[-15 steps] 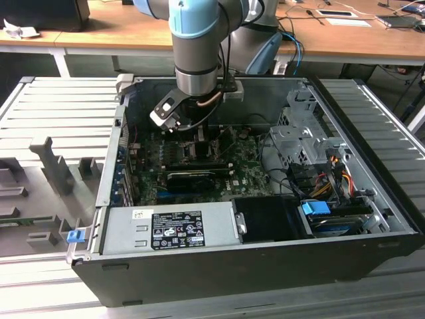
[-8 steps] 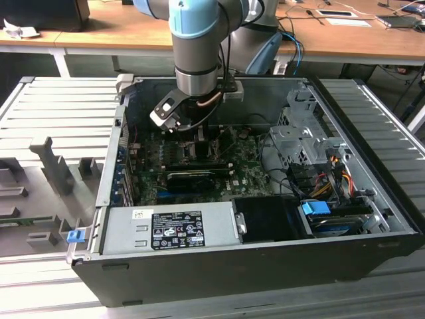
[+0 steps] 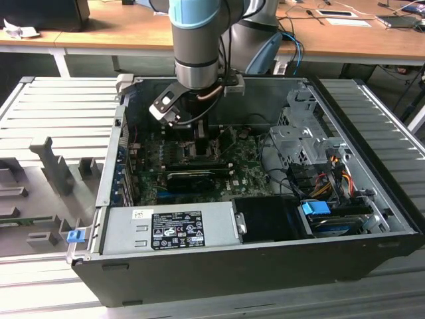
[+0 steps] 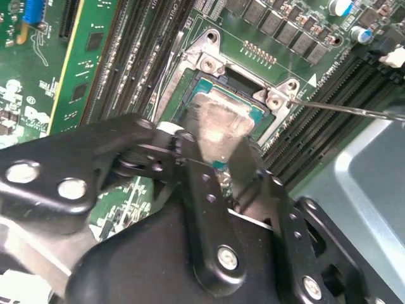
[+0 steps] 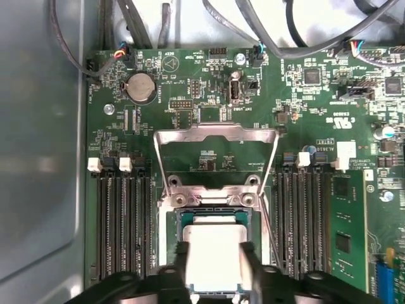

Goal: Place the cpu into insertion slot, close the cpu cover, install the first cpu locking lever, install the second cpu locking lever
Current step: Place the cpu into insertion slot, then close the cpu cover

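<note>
The cpu (image 5: 215,250) lay flat, silver top up, squared with the insertion slot (image 5: 168,228). The fingers (image 5: 253,269) were closing just above it.

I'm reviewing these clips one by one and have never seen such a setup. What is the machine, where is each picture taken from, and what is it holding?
A robot arm reaches down into an open desktop computer case. The exterior view watches this from off the arm. Both wrist views come from cameras riding on the arm and look at the green motherboard. The gripper, with two black fingers, holds nothing and is closing just above the cpu, a square silver chip, right at the insertion slot. The cpu cover, a metal frame, lies swung open beside the slot. Whether the chip is fully seated cannot be told.
</note>
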{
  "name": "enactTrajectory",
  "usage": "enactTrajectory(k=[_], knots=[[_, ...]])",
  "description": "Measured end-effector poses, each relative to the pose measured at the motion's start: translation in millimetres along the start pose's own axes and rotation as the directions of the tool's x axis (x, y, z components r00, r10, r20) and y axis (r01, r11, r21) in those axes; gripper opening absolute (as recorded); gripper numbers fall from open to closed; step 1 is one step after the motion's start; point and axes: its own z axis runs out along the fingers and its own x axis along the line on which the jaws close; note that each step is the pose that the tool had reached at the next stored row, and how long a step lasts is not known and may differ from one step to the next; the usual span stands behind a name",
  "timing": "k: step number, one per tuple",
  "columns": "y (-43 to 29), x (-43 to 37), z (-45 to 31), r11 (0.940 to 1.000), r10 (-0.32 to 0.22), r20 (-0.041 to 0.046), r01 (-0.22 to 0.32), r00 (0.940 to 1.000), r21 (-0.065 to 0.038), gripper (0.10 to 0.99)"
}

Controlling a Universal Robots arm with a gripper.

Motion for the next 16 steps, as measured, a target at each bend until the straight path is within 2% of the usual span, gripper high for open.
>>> enactTrajectory(k=[3,4,5,9,16], knots=[[0.3,0.1,-4.5,1.0,0.0,0.0003,0.0,1.0,0.002,0.29],[0.4,0.1,-5.4,1.0,0.0,0.0003,0.0,1.0,0.002,0.29],[0.6,0.1,-7.9,1.0,0.0,0.0005,0.0,1.0,0.003,0.11],[0.9,0.2,-13.2,1.0,0.0,0.0007,0.0,1.0,0.005,0.106],[2.3,0.2,-15.5,1.0,0.0,0.0008,0.0,1.0,0.008,0.106]])
